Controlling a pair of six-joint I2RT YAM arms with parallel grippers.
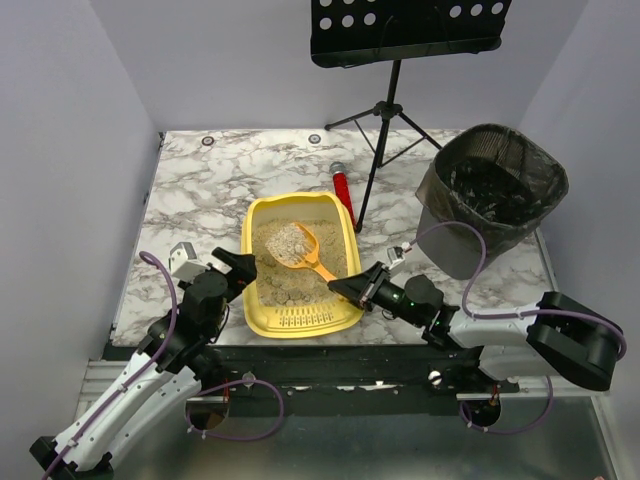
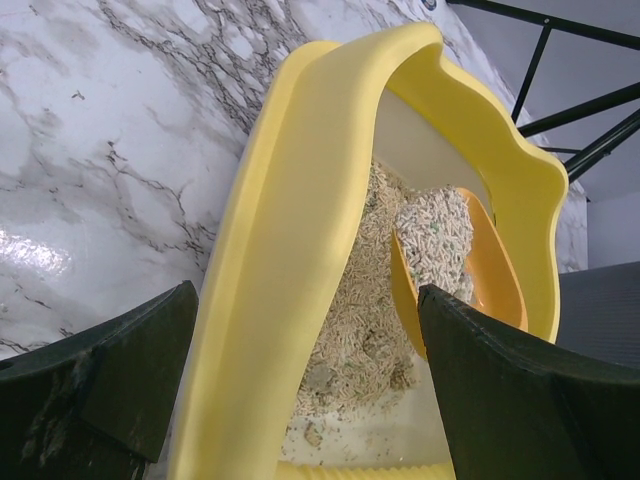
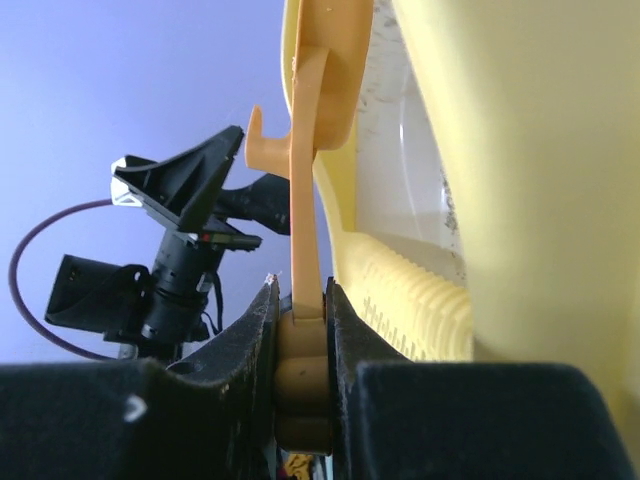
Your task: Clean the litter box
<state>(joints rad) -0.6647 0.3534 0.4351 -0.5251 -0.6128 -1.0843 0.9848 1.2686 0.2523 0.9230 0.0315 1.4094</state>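
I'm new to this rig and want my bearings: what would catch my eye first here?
The yellow litter box sits front and centre, and a loaded orange scoop hangs over it with its handle pinched in the right gripper. The left gripper is wide open around the box's left wall. A black mesh bin stands at the right rear.

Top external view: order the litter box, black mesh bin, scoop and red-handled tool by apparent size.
1. black mesh bin and litter box: alike; the bin stands taller, nearer the camera.
2. scoop
3. red-handled tool
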